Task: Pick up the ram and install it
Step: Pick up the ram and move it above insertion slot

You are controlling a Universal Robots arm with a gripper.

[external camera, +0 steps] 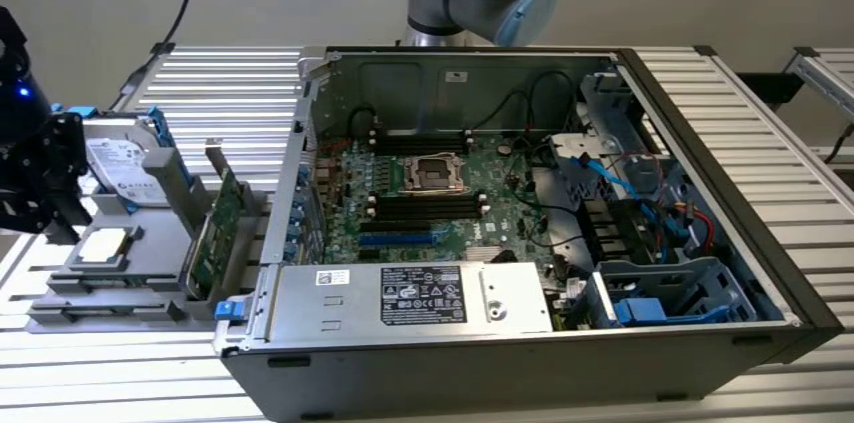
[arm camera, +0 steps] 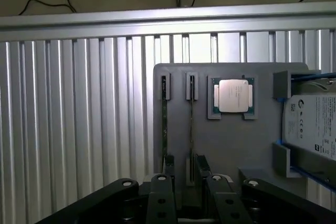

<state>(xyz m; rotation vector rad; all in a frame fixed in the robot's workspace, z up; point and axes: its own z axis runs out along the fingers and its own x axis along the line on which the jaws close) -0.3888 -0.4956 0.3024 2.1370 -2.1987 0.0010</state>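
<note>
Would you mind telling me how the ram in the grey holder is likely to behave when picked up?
The ram is a thin strip seen edge-on, so probably light and stiff, yet fragile if bent. It stands in narrow slots of the grey holder, so it may bind unless lifted straight.

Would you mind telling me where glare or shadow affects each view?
Wrist view: strong glare on the table slats, gripper in dark shadow. Exterior view: glare on the slats at the exterior view's lower left, computer case interior unevenly lit.
</note>
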